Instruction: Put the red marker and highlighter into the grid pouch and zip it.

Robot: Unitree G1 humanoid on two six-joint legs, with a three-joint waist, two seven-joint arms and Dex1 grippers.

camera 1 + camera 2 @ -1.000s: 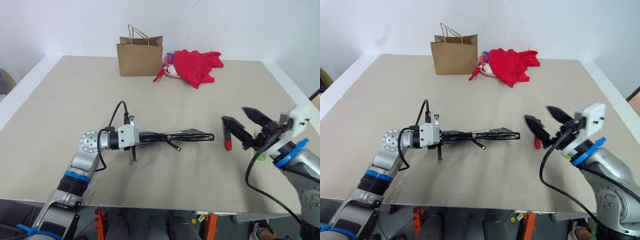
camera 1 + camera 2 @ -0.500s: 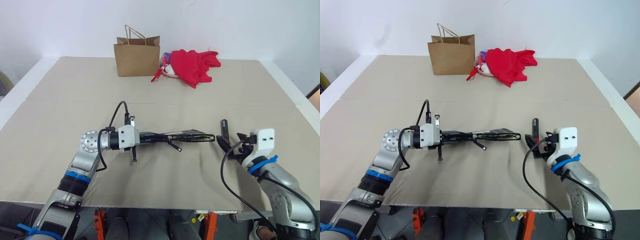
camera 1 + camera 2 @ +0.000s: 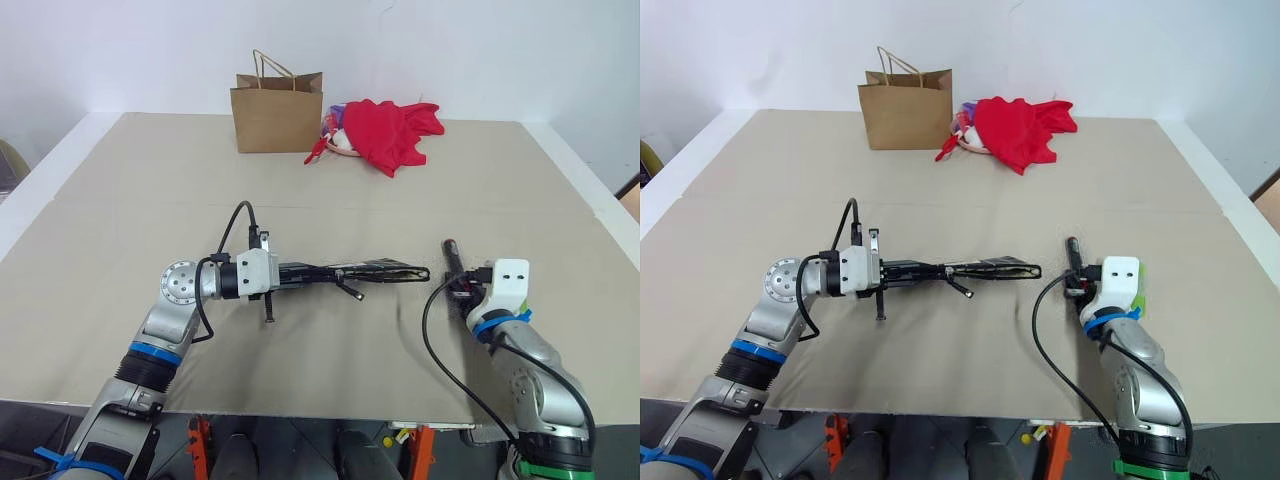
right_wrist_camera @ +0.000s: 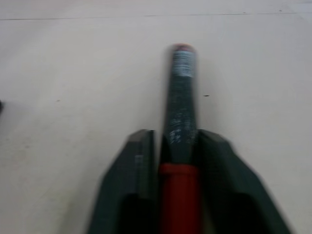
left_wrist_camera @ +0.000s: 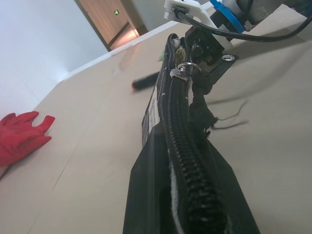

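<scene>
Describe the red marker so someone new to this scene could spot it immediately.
On the beige table, look near the right front, just past the tip of the grid pouch held up by the left gripper. There the right gripper is shut on the red marker: slim, black-barrelled, red-capped, unlike the far red cloth.

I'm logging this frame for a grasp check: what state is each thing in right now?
grid pouch: held edge-up by the left gripper, not zipped.
red marker: clamped in the right gripper.
highlighter: lying on the table.
paper bag: upright.
red cloth: crumpled heap.
</scene>
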